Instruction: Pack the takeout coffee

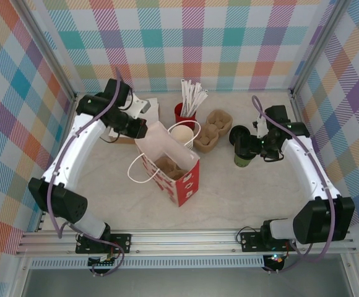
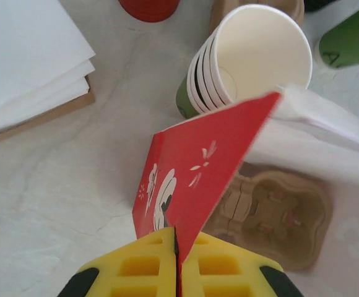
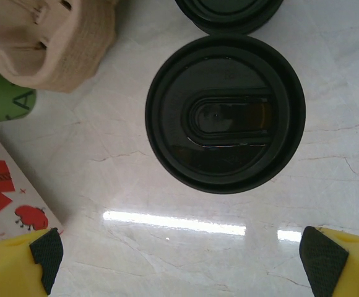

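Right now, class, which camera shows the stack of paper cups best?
Left wrist: the stack of cups is close, its nested rims countable. The top view gives a small cream opening; the right wrist, probably a green sliver.

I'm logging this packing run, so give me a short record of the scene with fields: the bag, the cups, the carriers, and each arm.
bag: red bag, upright mid-table, mouth open
inside bag: cardboard carrier
left gripper: jaws shut on the red bag's top edge
right gripper: jaws open, above the lidded cup
open cups: stack of cups, green outside, cream inside, just behind the bag
spare carrier: on the table, right of the stack
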You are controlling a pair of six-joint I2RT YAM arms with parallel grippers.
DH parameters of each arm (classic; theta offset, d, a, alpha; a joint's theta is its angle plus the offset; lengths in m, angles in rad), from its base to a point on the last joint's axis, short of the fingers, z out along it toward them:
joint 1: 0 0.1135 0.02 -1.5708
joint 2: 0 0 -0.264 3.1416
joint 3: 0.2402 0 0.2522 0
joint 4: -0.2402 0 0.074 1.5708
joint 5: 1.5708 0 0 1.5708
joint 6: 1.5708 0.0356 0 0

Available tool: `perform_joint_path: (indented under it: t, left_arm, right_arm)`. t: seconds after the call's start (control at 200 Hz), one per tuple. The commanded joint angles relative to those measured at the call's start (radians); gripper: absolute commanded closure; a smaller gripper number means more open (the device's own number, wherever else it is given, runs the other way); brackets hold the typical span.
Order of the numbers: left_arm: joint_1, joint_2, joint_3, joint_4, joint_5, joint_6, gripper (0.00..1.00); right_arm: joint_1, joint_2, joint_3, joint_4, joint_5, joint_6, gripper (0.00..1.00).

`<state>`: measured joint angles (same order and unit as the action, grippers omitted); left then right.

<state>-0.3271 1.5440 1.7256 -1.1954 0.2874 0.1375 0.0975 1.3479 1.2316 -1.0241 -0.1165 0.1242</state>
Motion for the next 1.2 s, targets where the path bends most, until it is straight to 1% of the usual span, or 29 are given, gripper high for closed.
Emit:
perform_joint_path:
  t: [0.0, 0.14, 0.335, 0.435, 0.485, 0.56, 0.65, 0.77, 0.94, 1.2]
  left_arm:
    - [-0.007, -0.076, -0.079, 0.079, 0.024, -0.182, 0.93]
    - [-0.007, -0.126, -0.137, 0.099, 0.008, -0.259, 0.94]
    - [-0.007, -0.150, -0.167, 0.114, 0.037, -0.284, 0.94]
    - [-0.009, -0.150, -0.188, 0.121, 0.050, -0.285, 0.91]
    - [-0.009, -0.151, -0.195, 0.123, 0.046, -0.286, 0.87]
    - [-0.009, -0.153, -0.203, 0.120, 0.033, -0.283, 0.73]
    - [-0.009, -0.161, -0.203, 0.118, 0.015, -0.282, 0.60]
    - [-0.009, -0.181, -0.199, 0.111, -0.019, -0.282, 0.48]
    - [-0.009, -0.219, -0.197, 0.095, -0.091, -0.289, 0.40]
    - [-0.009, -0.274, -0.218, 0.084, -0.139, -0.300, 0.34]
  right_arm:
    - [-0.007, 0.029, 0.016, -0.038, 0.013, 0.017, 0.00]
    - [-0.006, 0.092, 0.029, -0.068, 0.018, 0.017, 0.00]
    - [-0.005, 0.154, 0.032, -0.068, 0.028, 0.020, 0.00]
    - [-0.005, 0.186, 0.038, -0.063, 0.051, 0.016, 0.00]
    - [-0.005, 0.202, 0.044, -0.056, 0.057, 0.015, 0.00]
    - [-0.005, 0.230, 0.059, -0.047, 0.059, 0.011, 0.00]
    - [-0.004, 0.268, 0.089, -0.041, 0.056, 0.005, 0.00]
    - [-0.001, 0.308, 0.123, -0.041, 0.055, 0.000, 0.00]
    - [0.012, 0.361, 0.166, -0.042, 0.061, -0.006, 0.00]
    - [0.039, 0.438, 0.227, -0.042, 0.110, -0.015, 0.00]
